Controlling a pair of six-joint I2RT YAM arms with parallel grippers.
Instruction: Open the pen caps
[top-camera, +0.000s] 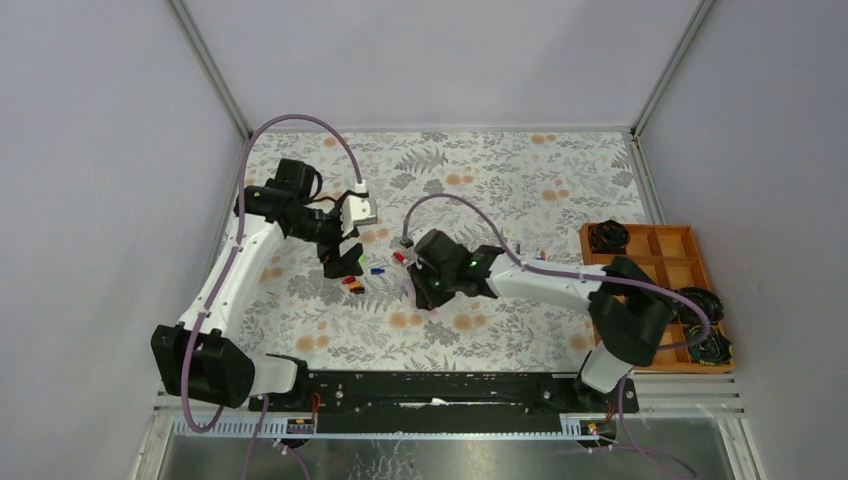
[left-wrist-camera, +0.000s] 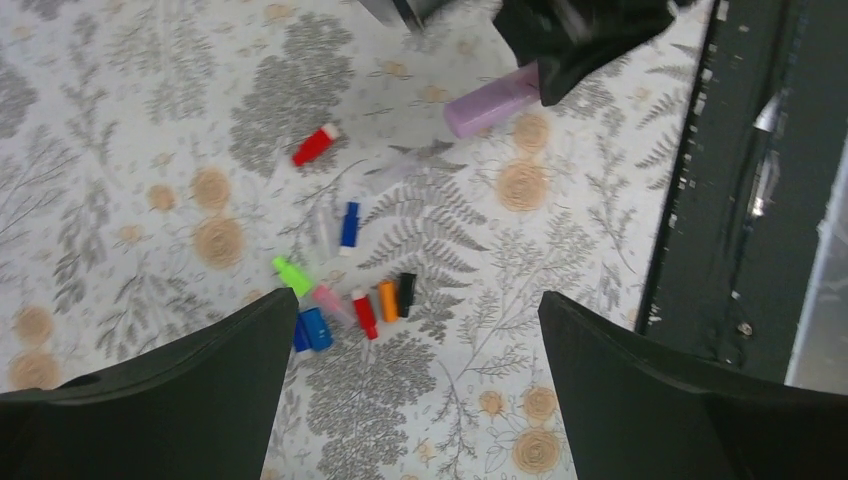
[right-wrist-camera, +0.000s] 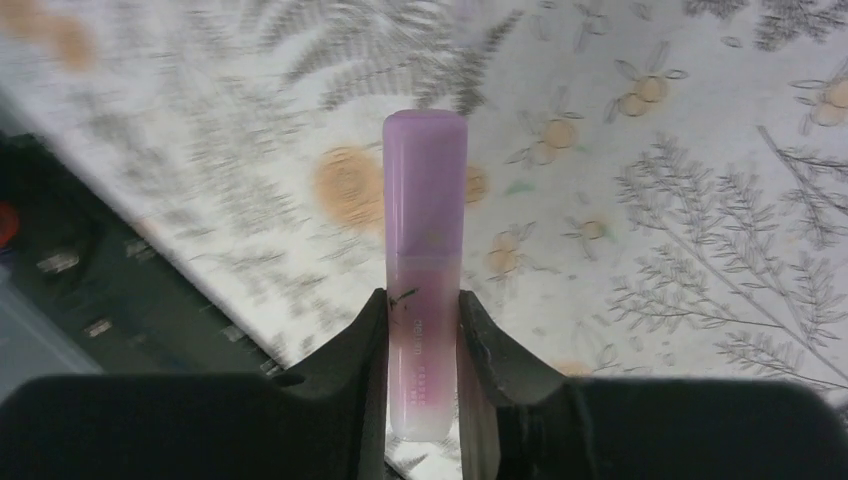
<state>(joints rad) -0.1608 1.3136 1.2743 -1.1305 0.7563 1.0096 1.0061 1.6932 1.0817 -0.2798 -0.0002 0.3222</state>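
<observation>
Right tool (right-wrist-camera: 423, 305) pinches lilac pen (right-wrist-camera: 425, 190) near one end; the rest juts past the fingertips. Left tool (left-wrist-camera: 417, 300) spread wide above scattered pen caps (left-wrist-camera: 365, 313) on tabletop (left-wrist-camera: 150, 120).

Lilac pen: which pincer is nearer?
Right. The right pincer is clamped on the lilac pen. The left pincer hangs open above the scattered caps, apart from the pen.
</observation>
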